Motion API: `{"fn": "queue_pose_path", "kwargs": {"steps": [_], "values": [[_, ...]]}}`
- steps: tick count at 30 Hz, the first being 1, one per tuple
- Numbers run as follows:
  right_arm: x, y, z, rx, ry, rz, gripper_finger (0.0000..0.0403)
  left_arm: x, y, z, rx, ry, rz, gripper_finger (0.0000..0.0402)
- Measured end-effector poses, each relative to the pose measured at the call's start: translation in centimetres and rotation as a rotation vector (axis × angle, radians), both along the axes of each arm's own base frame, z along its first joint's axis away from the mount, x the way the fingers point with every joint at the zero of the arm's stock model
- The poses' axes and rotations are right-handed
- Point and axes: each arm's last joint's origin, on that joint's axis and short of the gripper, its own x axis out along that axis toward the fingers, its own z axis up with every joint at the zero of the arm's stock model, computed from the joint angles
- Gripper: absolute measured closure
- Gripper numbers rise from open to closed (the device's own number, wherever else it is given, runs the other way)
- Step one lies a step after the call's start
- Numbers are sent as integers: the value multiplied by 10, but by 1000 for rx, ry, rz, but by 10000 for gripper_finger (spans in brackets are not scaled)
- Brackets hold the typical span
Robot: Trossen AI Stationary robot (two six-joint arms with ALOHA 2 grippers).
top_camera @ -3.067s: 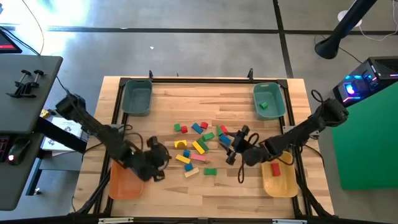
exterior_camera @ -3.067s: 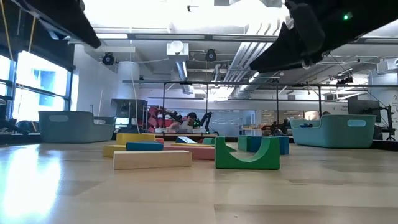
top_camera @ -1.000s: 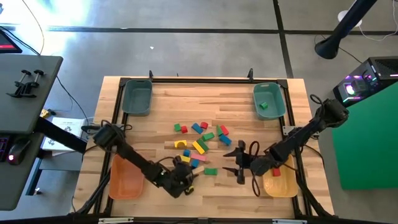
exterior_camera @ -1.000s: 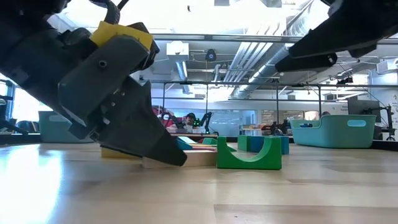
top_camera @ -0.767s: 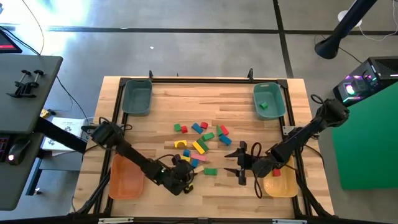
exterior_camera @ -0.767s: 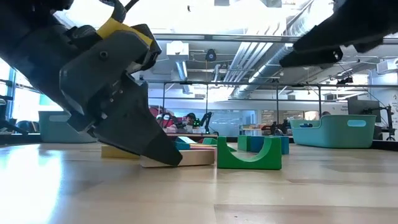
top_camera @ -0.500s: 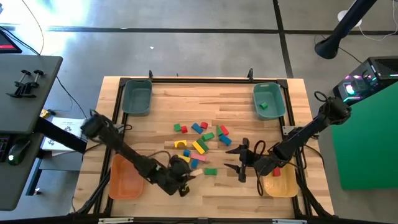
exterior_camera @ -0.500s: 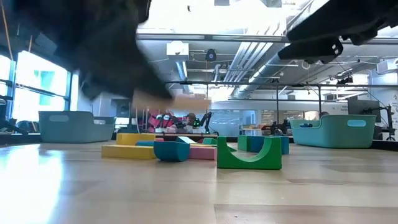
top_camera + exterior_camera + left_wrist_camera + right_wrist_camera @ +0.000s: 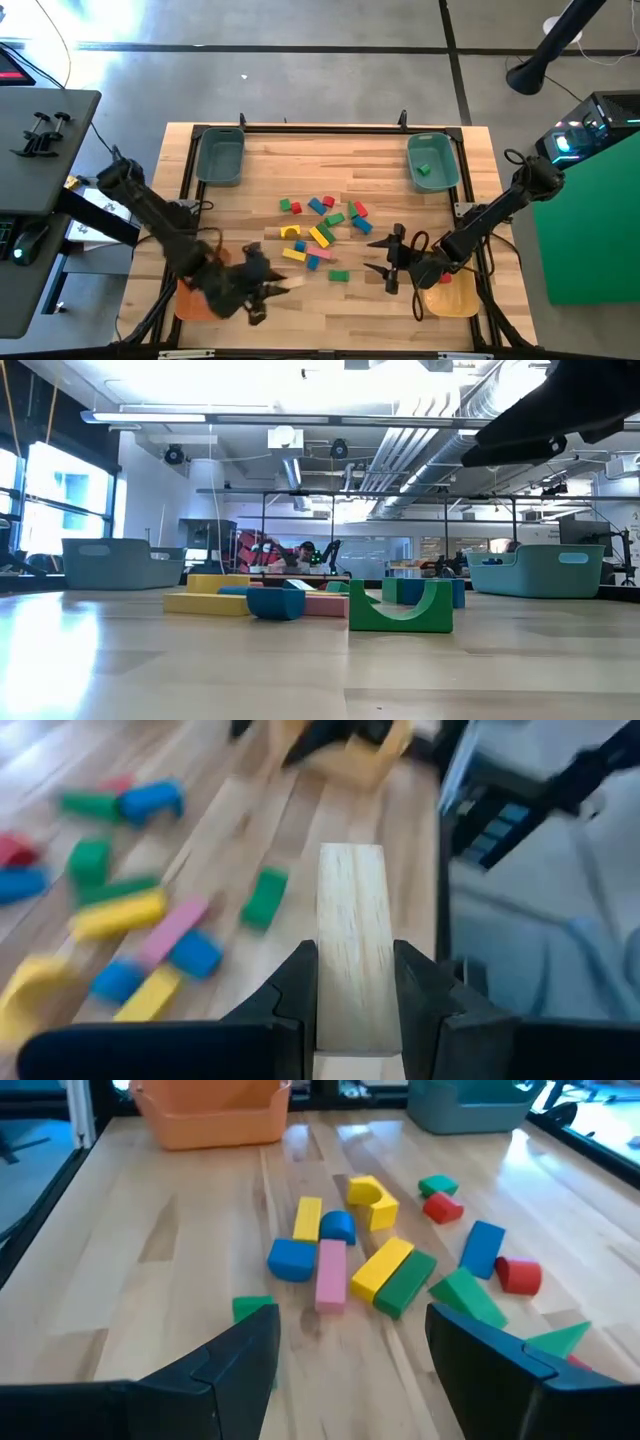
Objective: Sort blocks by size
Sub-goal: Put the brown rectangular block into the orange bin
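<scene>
Since a second ago: left hand (image 9: 262,290) has swung leftward off the block pile toward the orange bin (image 9: 188,296), taking the natural wood bar (image 9: 351,945) up from the surface; in the low view that bar is gone from in front of the yellow bar (image 9: 207,602). Left hand: closed on the wood bar, its fingers (image 9: 290,995) pressing the long sides, the bar's long axis running straight out ahead between them. Orange bin: just to the left of that hand at the surface's near-left corner, mostly hidden under the arm; the carry likely ends there, so the bar must travel a little further left before release. Block pile (image 9: 322,228): mid-surface, well apart from both hands; includes the yellow bar, a pink bar (image 9: 330,1275), a green arch (image 9: 400,609). Right hand (image 9: 392,259): fingers spread wide, holding nothing, hovering right of the pile and nearer to it than the left. Yellow bin (image 9: 447,297): near-right corner, one red block inside. Teal bins (image 9: 220,157): far corners, the right one holding one green block.
</scene>
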Motion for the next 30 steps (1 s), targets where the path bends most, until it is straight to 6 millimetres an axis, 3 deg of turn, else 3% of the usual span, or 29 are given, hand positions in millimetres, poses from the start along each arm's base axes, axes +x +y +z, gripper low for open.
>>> {"fn": "queue_pose_path", "kwargs": {"steps": [3,6,12,16,25,30], "values": [[0,0,0,-2,-7,-12,155,-19,-9,12,-14,135,82,336],[1,0,1,6,-18,-13,155,-41,-15,11,-56,289,199,336],[1,0,2,11,-25,-13,155,-85,-22,-25,-164,662,530,336],[2,0,3,14,-31,-14,155,-105,-23,-54,-158,717,645,336],[2,0,3,17,-35,-14,155,-111,-12,-118,-279,772,713,336],[2,0,3,18,-36,-14,155,-112,-3,-133,-266,787,737,331]]}}
